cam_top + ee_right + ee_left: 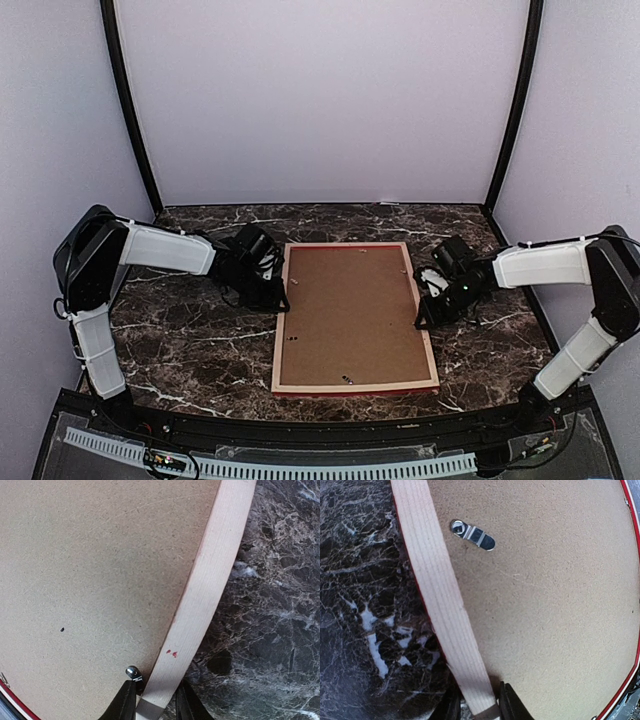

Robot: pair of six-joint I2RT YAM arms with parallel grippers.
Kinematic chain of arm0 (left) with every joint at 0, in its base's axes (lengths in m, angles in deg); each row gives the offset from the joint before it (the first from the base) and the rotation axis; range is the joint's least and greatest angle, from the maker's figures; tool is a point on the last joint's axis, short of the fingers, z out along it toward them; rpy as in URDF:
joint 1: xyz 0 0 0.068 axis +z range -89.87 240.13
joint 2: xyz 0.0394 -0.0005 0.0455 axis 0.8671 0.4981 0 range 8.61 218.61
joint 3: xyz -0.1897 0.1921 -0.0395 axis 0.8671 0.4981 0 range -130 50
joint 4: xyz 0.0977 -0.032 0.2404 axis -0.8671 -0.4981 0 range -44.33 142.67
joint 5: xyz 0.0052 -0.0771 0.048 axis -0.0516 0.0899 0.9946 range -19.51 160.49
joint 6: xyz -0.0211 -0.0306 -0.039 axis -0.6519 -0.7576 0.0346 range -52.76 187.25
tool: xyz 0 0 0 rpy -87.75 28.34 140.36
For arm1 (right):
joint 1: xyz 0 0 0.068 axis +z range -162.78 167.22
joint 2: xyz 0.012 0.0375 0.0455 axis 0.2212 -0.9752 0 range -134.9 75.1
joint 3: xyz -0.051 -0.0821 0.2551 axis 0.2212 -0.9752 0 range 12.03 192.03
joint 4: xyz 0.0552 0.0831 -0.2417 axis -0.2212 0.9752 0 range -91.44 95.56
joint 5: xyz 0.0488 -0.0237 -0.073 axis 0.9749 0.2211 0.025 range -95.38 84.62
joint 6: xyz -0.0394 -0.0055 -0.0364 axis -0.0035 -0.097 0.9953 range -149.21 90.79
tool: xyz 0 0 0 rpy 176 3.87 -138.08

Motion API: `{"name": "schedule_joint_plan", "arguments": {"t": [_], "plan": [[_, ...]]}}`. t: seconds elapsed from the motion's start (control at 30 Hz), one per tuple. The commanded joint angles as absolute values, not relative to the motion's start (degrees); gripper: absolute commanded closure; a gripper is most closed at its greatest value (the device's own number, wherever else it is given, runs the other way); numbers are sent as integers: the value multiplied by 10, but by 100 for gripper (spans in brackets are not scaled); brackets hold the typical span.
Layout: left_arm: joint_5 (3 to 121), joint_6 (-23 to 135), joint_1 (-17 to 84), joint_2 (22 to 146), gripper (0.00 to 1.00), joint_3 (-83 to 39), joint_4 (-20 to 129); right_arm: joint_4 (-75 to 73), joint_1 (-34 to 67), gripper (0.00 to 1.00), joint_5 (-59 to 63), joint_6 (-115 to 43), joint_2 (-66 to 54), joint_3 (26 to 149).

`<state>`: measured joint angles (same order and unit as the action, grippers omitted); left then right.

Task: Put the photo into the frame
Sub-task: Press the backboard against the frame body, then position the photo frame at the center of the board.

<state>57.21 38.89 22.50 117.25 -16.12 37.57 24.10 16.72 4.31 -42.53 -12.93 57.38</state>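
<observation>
**Both tools at the frame (355, 387), which lies face down**

The frame lies flat in the middle of the dark marbled worktop (190, 345). Its back is turned up, showing pale wood rails with a thin red line along the outer edge. A brown backing board (352, 312) fills the opening inside the rails. In the overhead view the frame's long sides run from the bottom of the picture toward the top, with the whole thing turned slightly off square.

The left tool (275, 298) meets the frame's left rail in the upper half of that side. In its own camera the two dark fingers (451, 705) sit at the bottom of the picture, one on each side of the pale rail and pressed against it, so it is pinching the rail. A small metal turn clip (472, 534) lies on the board just inside the rail, near the top of that picture.

The right tool (425, 310) meets the right rail about halfway along. Its camera shows the rail between its fingers, one finger on the board side and one on the worktop side, but they are opening to let go of the wood. A small round metal stud (132, 671) sits just beside the inner finger, and two tiny red flecks (171, 653) mark the rail above the fingers.

Both arms reach in from the sides, elbows out near the left and right walls.
</observation>
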Motion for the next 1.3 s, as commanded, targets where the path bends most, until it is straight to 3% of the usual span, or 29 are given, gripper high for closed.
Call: {"name": "schedule_joint_plan", "arguments": {"t": [0.0,0.2,0.3,0.93,1.27], "plan": [[572,402,222,1176,74,-153,358,215,154,70,67,-412,-131,597],[570,401,222,1173,74,-153,357,206,138,43,76,-430,-111,603],[570,400,222,1173,74,-154,357,204,130,38,67,-439,-101,612],[557,391,222,1162,72,-156,366,166,100,36,23,-487,-162,662],[553,386,217,1159,72,-158,370,142,100,49,50,-485,-208,656]]}}
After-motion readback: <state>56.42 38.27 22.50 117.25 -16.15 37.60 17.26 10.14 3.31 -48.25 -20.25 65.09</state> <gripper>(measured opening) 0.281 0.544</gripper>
